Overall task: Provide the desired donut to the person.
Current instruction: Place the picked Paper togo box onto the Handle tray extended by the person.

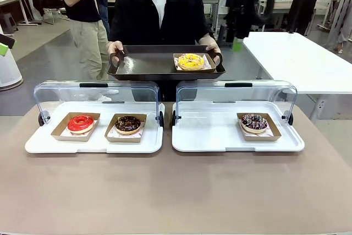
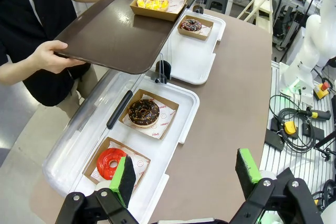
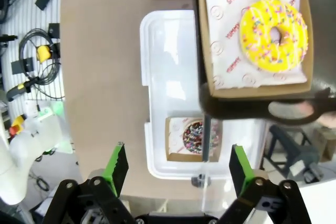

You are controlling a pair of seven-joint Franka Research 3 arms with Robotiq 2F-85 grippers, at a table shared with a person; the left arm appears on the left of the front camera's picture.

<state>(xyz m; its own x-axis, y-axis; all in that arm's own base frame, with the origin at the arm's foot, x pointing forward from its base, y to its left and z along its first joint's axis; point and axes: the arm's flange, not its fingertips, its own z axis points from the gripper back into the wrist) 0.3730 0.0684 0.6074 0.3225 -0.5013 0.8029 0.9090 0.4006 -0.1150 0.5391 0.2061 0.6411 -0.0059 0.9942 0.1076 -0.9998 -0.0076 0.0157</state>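
Two white plastic display trays sit side by side on the brown tabletop (image 1: 176, 191), each with a clear domed lid tipped up at its far side. The robot's-left display tray (image 1: 93, 144) holds a red-glazed ring donut (image 1: 81, 123) and a chocolate-glazed ring donut (image 1: 127, 124), each in its own open brown cardboard box, with the red one on the outer side. The robot's-right display tray (image 1: 209, 136) holds one dark-iced sprinkled donut (image 1: 254, 122) in a box near its outer end.

The person (image 1: 159, 15) stands at the far side of the tabletop and grips a dark brown rectangular serving tray (image 1: 146, 64) with both hands, level, above the far edges of the lids. The yellow-iced ring donut with coloured sprinkles (image 1: 191, 61) rests in its cardboard box on that serving tray, toward the robot's right end, near one hand.

The left end effector (image 2: 185, 170) has its fingers spread wide with nothing between them, up above the near end of the left display tray by the red donut. The right end effector (image 3: 177, 163) is likewise wide open and empty, looking down on the serving tray and the yellow donut, well clear of both.
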